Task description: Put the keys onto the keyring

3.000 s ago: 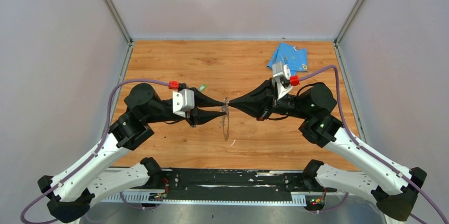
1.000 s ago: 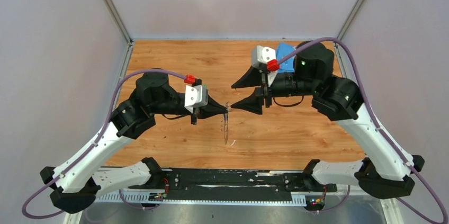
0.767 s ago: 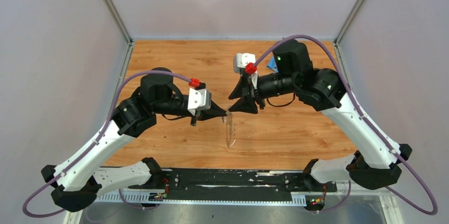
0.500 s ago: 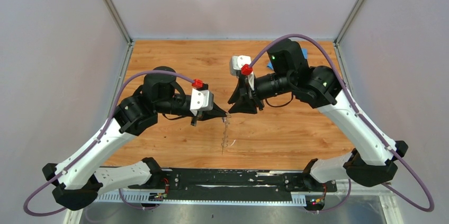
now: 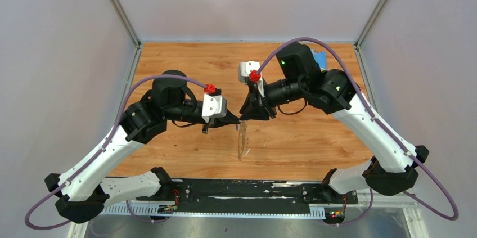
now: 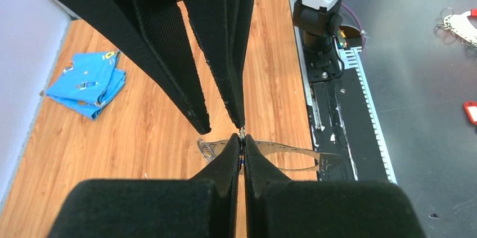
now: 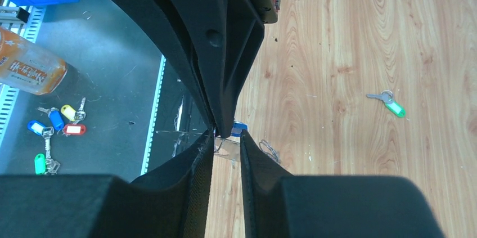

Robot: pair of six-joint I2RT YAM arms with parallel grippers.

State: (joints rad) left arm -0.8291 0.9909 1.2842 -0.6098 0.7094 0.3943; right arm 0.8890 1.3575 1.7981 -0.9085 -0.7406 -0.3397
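1. The left gripper (image 6: pixel 241 149) is clamped tight. Its two black fingers are pressed together at the bottom middle of the left wrist view, with the keyring (image 5: pixel 242 143) pinched between the tips. A speck of blue shows in the seam between them.
2. The right gripper (image 7: pixel 226 137) is narrow. A slim gap separates its fingers, wood grain shows through the gap, and nothing is clearly pinched there. In the overhead view its tips meet the left gripper's tips nose to nose at the centre of the frame.
3. In the overhead view the keyring runs from the left tips down toward the lower edge of the frame, seen almost edge-on. In the left wrist view its thin band spreads to both sides of the closed fingers. Whether its low end touches the table (image 5: pixel 185 63) cannot be told.
4. The head of the blue key (image 7: pixel 238 129) peeks out where the two sets of tips meet, just right of the gap in the right wrist view. The left gripper's fingers hold it.
5. The green key (image 7: pixel 388 103) lies flat on the wood at the right of the right wrist view, well apart from both grippers.
6. A folded light-blue cloth (image 6: pixel 87 83) lies on the table at the left of the left wrist view.
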